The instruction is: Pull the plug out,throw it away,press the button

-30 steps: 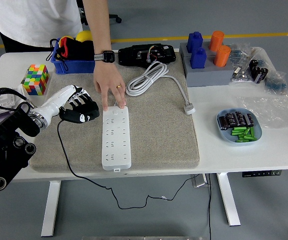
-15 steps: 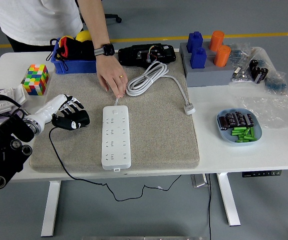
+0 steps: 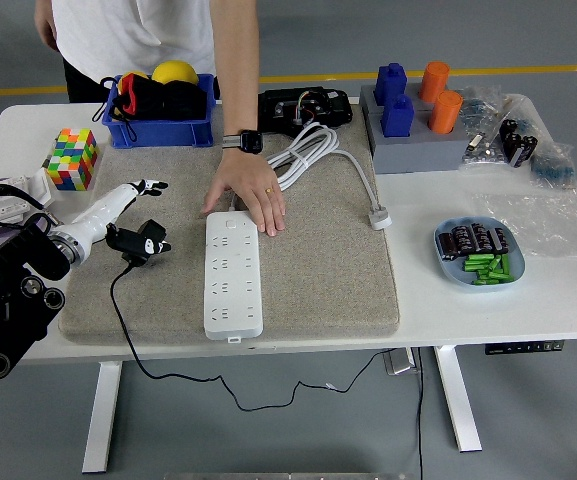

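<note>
The white power strip (image 3: pixel 233 276) is laid on the grey felt mat (image 3: pixel 318 270), its long axis running from the table's near edge toward the far side, with a slight lean to the left at the top. Rows of sockets are seen along its upper face, and all of them are unoccupied. Its far end is straddled by a person's hand (image 3: pixel 251 198), fingers pointing down toward the near edge; a watch is worn on that wrist.

The black plug (image 3: pixel 140 243) is seen on the mat to the left of the strip, apart from it, with its thin black cord (image 3: pixel 158 352) trailing down over the table's near edge. The left hand (image 3: pixel 128 205) is reached in from the left, its fingers spread and released just above the plug; nothing is gripped by it. Whether a fingertip is touching the plug cannot be told.

A coiled white cable (image 3: pixel 303 155) is laid at the mat's far side.
</note>
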`<state>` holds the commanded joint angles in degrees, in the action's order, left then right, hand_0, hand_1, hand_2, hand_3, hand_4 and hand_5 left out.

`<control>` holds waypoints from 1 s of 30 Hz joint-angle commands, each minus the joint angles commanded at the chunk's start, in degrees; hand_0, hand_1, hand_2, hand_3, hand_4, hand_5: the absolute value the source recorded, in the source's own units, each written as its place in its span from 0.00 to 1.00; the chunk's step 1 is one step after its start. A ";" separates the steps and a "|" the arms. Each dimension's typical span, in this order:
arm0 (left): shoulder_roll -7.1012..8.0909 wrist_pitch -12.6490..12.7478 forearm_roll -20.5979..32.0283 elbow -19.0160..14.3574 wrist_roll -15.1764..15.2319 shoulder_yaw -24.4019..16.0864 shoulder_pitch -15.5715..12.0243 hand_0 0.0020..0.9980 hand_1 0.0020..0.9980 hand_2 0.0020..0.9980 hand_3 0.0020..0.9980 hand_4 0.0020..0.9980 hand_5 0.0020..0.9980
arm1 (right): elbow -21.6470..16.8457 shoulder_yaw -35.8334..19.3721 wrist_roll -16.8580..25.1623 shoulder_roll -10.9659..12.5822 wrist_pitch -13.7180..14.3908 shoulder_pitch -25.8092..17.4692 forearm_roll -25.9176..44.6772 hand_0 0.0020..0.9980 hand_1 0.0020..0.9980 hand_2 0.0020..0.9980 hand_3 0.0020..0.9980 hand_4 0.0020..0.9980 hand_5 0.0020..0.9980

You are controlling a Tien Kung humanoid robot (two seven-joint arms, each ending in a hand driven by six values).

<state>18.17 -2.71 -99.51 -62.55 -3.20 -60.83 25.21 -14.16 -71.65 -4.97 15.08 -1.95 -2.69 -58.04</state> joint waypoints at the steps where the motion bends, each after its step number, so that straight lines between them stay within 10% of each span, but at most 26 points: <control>1: 0.08 -0.07 0.42 -1.21 -0.02 0.39 0.16 0.87 0.89 0.86 0.90 0.96 0.00 | -0.01 0.02 0.00 0.01 -0.01 0.03 0.00 0.73 0.68 0.66 0.64 0.74 0.58; 3: 0.20 -0.28 1.77 -3.36 -0.07 1.45 0.59 0.87 0.89 0.86 0.90 0.96 0.00 | -0.02 -0.05 0.00 -0.01 0.01 0.07 -0.03 0.73 0.68 0.66 0.64 0.74 0.58; 4: 0.23 -0.41 2.33 -3.88 -0.09 1.90 0.77 0.51 0.60 0.57 0.83 0.76 0.00 | -0.03 -0.06 0.00 -0.01 0.00 0.08 -0.02 0.73 0.68 0.66 0.64 0.74 0.58; 9: -0.13 -2.10 5.52 -5.13 -2.65 6.51 3.28 0.51 0.60 0.57 0.83 0.76 0.00 | -0.09 -0.11 0.01 0.01 0.00 0.17 0.01 0.73 0.68 0.66 0.64 0.74 0.58; 10: -0.30 -2.26 6.20 -4.78 -3.28 7.57 4.01 0.22 0.34 0.43 0.73 0.41 0.00 | -0.08 -0.11 0.01 0.01 0.00 0.17 0.03 0.73 0.68 0.66 0.64 0.74 0.58; 15: -1.35 -2.31 6.04 -2.23 -5.35 11.75 7.70 0.22 0.34 0.43 0.73 0.41 0.00 | -0.03 0.23 -0.02 0.17 -0.02 0.24 0.13 0.73 0.68 0.66 0.64 0.74 0.58; 16: -1.56 -2.04 6.01 -1.86 -5.43 12.26 8.24 0.09 0.12 0.25 0.74 0.36 0.00 | -0.02 0.28 -0.02 0.22 -0.02 0.25 0.14 0.73 0.68 0.66 0.64 0.74 0.58; 21: -2.73 -2.21 7.21 -0.35 -6.97 13.66 10.32 0.09 0.12 0.25 0.74 0.36 0.00 | 0.01 0.53 -0.02 0.43 -0.02 0.25 0.23 0.73 0.68 0.66 0.64 0.74 0.58; 22: -2.91 -2.47 7.65 -0.12 -7.42 13.85 10.58 0.02 0.03 0.13 0.71 0.07 0.00 | 0.03 0.57 -0.03 0.45 -0.01 0.25 0.24 0.73 0.68 0.66 0.64 0.74 0.58; 30: -3.79 -5.65 7.86 1.19 -13.30 16.48 12.54 0.01 0.03 0.11 0.69 0.08 0.00 | 0.02 1.13 -0.05 0.62 -0.05 0.43 0.49 0.73 0.68 0.66 0.64 0.74 0.58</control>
<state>14.38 -8.36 -91.65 -61.36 -16.50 -44.34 37.75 -14.14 -70.52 -5.02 15.70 -2.01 -2.26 -57.54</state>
